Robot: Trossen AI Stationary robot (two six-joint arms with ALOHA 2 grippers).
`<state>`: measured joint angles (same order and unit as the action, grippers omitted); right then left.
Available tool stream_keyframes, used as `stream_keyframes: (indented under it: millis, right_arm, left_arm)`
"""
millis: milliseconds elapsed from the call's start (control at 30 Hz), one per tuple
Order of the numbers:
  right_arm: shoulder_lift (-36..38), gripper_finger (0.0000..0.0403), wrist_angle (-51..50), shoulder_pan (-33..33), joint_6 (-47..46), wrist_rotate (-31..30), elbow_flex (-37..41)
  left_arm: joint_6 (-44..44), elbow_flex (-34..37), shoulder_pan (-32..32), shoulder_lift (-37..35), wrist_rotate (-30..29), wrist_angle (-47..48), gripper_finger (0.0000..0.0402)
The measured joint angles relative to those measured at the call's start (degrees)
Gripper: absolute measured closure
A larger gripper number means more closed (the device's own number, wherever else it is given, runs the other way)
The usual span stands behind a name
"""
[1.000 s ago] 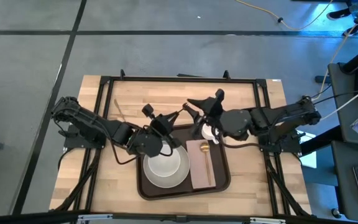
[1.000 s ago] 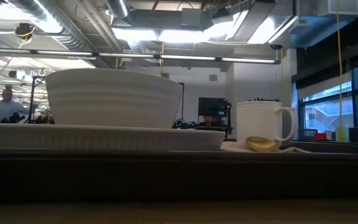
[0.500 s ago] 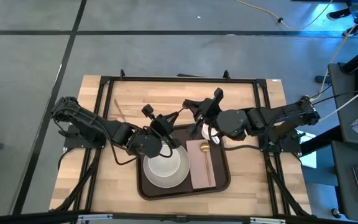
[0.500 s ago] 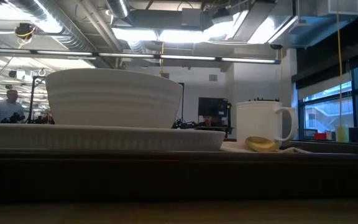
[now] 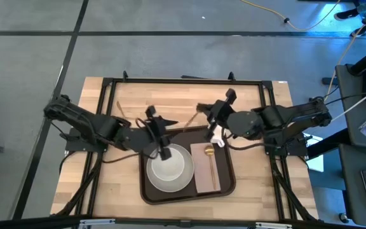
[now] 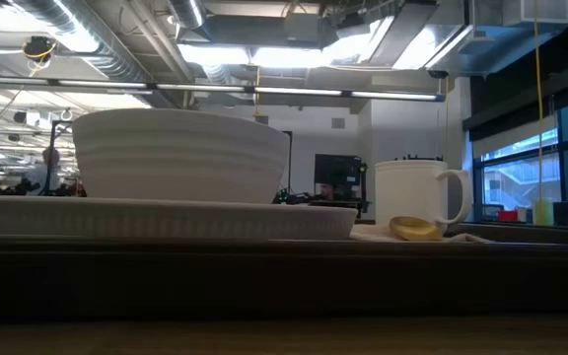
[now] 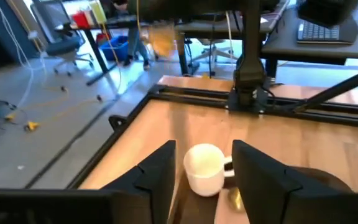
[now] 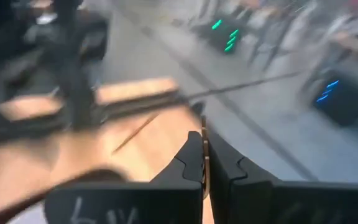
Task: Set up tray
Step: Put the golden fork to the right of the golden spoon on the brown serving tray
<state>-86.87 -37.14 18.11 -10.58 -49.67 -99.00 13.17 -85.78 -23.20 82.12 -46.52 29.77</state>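
Tray (image 5: 150, 191) first: your large dark brown rectangular tray w/ rounded corners and raised rim sits lower centre of the high view, on the light wooden table (image 5: 259, 191) inside the black metal frame (image 5: 183, 81).

On the tray you've got, left half, a white round ribbed plate (image 5: 170, 184) w/ a white bowl (image 5: 165, 169) on it; low view shows the bowl (image 6: 180, 153) standing on the plate (image 6: 166, 217). Right half: pinkish-tan rectangular napkin (image 5: 206, 168) lying lengthwise, w/ a thin gold utensil (image 5: 212, 166) on top of it; exact type you can't tell.

White mug (image 5: 216, 133) w/ handle stands at the tray's upper right corner, just above the napkin. In the low view the mug (image 6: 412, 205) is upright, right of the bowl.

Left gripper (image 5: 159, 135) is centre of the high view, over the tray's upper edge just above the bowl. Left wrist view shows its two dark fingers (image 7: 158, 176) spread apart, released, w/ the mug (image 7: 204, 169) farther off between them.

Right gripper (image 5: 210, 109) is upper centre-right, above the mug, off the tray's top edge. Right wrist view shows its fingers (image 8: 191, 160) pressed together, clenched; a thin edge shows in the seam but you can't tell whether anything is gripped.
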Motion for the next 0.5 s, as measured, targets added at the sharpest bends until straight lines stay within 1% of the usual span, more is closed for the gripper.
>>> stream_keyframes:
  millis: [100, 200, 267, 400, 500]
  right_arm:
    - [1.1, 0.0402, -8.6, -0.3, -6.2, 8.0, 0.0]
    - [1.3, 0.0402, -18.4, -1.1, -12.6, 20.1, 0.0]
    - [0.7, 0.0402, -22.6, -1.2, -14.7, 26.0, 0.5]
    - [0.4, 0.0403, -21.2, -1.2, -14.4, 35.3, 6.8]
    - [1.5, 0.0403, -14.4, -1.2, -14.1, 39.0, 14.9]
  left_arm:
    - [5.0, 0.0, -0.8, -3.4, 1.1, 5.0, 0.0245]
    - [10.5, 0.0, -1.7, -6.3, 3.4, 8.4, 0.0246]
    - [13.3, 0.0, -2.4, -7.3, 4.2, 9.4, 0.0249]
    - [16.0, 0.0, -3.8, -7.7, 4.2, 9.5, 0.0258]
    - [18.1, 0.0, -4.8, -7.3, 4.2, 9.5, 0.0263]
